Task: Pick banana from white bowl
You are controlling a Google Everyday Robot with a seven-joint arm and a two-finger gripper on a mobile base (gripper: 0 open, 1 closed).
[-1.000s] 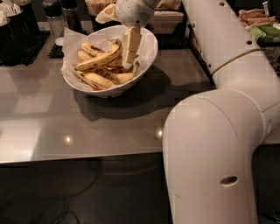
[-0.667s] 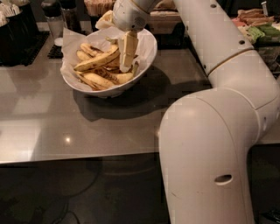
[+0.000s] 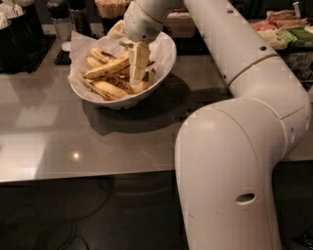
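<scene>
The white bowl [image 3: 161, 73], lined with crumpled white paper, stands at the back of the grey table and holds a pile of bananas. The banana [image 3: 105, 70], long, curved and yellow with brown speckles, lies across the top of the pile, left of centre. My gripper [image 3: 138, 78] slants down into the bowl, reaching the pile just to the right of that banana's right end. Shorter, browner bananas [image 3: 108, 90] lie under and around it. The arm's wrist [image 3: 142, 22] hangs over the bowl's far rim.
My own arm's large white links [image 3: 230, 161] fill the right foreground. Dark containers [image 3: 17, 29] and a glass shaker [image 3: 61, 22] stand at the back left, a basket [image 3: 112, 7] behind the bowl, and coloured packets [image 3: 288, 29] at the back right.
The gripper has moved a little lower and to the left into the bowl, closer to the pile. The bananas and the bowl have not moved.
</scene>
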